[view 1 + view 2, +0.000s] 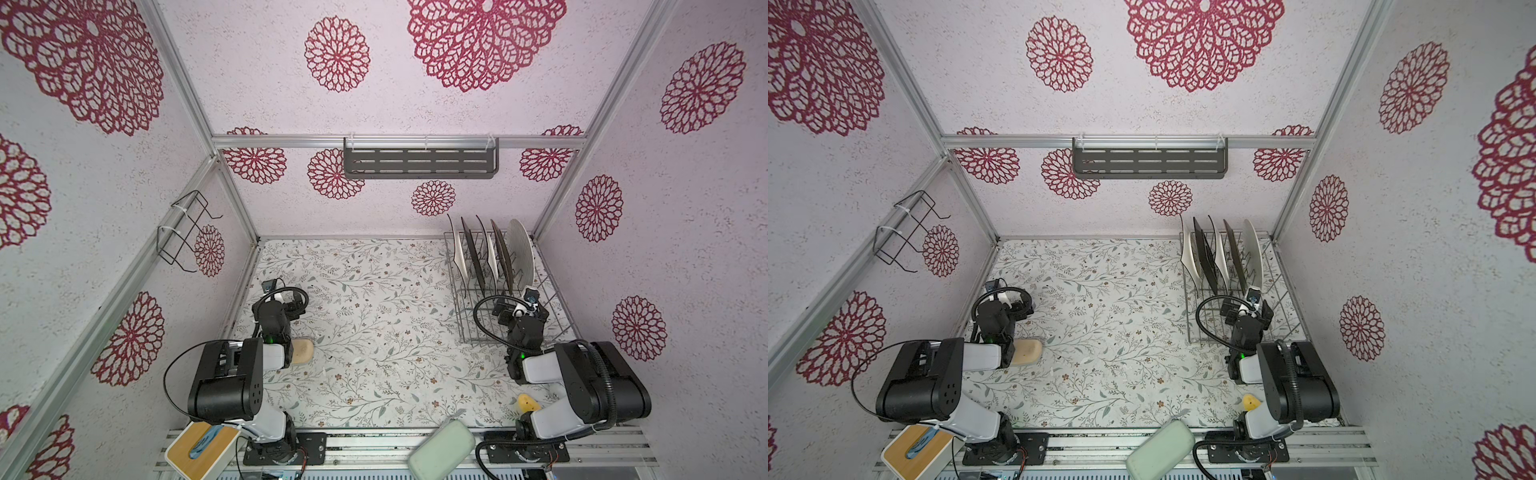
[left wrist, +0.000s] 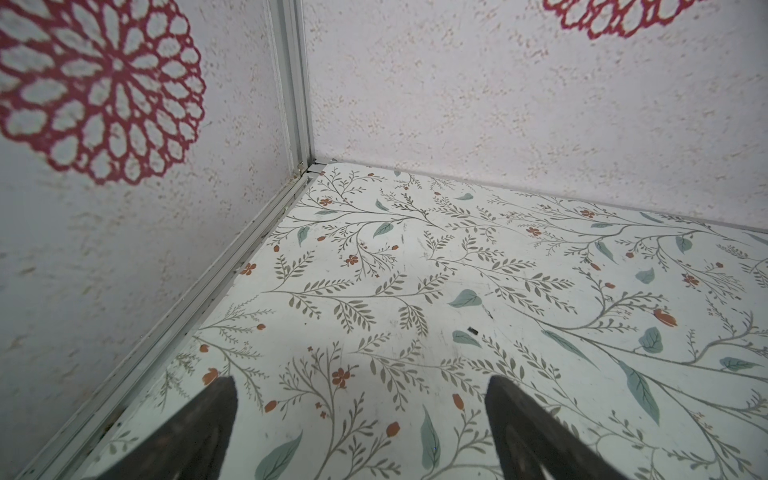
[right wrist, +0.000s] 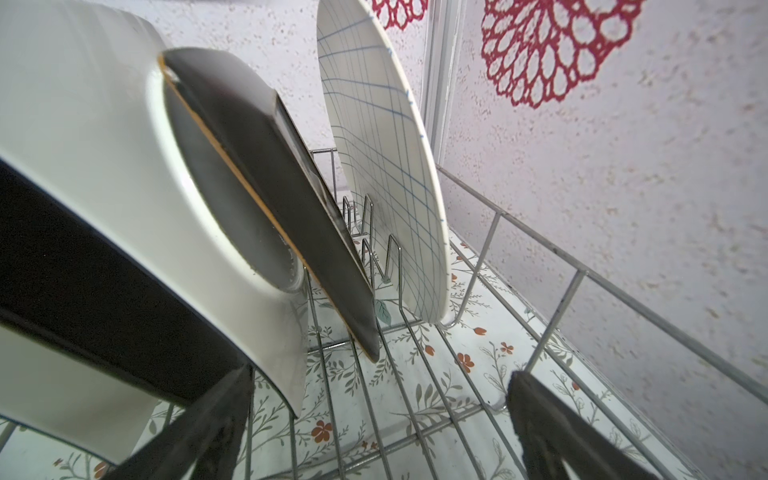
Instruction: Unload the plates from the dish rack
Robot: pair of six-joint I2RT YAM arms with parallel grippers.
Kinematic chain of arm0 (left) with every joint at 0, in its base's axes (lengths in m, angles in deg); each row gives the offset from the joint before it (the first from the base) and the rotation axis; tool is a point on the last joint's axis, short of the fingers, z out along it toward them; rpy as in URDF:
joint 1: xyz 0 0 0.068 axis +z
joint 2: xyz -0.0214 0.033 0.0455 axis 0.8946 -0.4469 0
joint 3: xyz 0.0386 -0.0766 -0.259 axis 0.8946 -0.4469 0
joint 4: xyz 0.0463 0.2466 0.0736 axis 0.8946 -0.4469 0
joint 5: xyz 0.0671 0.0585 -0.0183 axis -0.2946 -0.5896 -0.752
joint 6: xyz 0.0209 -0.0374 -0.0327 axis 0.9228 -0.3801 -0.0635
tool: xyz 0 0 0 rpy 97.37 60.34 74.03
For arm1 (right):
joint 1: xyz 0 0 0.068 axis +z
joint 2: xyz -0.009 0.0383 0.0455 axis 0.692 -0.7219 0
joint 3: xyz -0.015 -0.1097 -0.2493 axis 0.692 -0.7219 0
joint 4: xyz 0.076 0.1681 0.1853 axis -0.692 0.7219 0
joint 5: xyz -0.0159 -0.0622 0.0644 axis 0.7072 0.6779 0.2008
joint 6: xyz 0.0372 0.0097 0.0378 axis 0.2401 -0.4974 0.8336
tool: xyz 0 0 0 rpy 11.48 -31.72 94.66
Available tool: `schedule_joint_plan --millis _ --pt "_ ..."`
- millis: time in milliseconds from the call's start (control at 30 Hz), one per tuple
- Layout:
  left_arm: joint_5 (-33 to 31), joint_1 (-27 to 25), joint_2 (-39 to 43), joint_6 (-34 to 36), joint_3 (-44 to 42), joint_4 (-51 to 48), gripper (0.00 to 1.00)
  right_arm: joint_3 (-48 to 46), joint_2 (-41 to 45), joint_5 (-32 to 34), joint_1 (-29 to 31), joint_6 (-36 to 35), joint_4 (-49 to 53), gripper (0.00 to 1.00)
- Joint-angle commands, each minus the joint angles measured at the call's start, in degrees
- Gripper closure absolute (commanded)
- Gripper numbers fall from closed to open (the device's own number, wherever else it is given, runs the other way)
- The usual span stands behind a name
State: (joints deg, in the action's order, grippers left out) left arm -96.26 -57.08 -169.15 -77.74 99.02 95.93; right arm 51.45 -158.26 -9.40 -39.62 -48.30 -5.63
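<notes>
High on the back wall (image 1: 382, 208): grey slotted shelf (image 1: 420, 163). On the left wall (image 1: 83, 199): black wire holder (image 1: 185, 232). On the floral desk (image 1: 374, 311): beige block (image 1: 302, 351) at left, small yellow piece (image 1: 528, 403) at right. Along the front rail (image 1: 374, 442): pale green pad (image 1: 441, 449), wood-topped box (image 1: 201, 451).

Even bright diffuse light, soft shadows; wide-angle bending at edges; wrist views blurred up close, mild glare.

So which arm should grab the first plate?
The right arm. The right end effector, open, hovers over the dish rack and faces the plates. The left end effector, open too, is across the table, facing a wall corner, far from every plate.
</notes>
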Motion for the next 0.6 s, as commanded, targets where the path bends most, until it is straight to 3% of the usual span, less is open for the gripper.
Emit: schedule_joint_plan --millis 0,133,400,567 --pt "0.59 0.42 1.36 -0.12 0.48 0.2 0.03 -1.74 -0.19 0.48 -0.66 -0.12 0.68 0.01" --pt "-4.42 -1.24 5.72 0.2 0.48 -2.85 0.03 -3.66 5.11 -2.55 -0.51 -1.45 1.66 0.01" --pt "-10.53 -4.45 13.86 1.2 3.4 -14.05 0.03 0.18 15.58 -5.72 -0.54 -2.23 16.35 0.01" --pt "-14.14 -8.22 18.53 -2.85 5.4 -22.04 0.03 3.71 22.26 -9.12 -0.46 -2.19 27.06 0.01"
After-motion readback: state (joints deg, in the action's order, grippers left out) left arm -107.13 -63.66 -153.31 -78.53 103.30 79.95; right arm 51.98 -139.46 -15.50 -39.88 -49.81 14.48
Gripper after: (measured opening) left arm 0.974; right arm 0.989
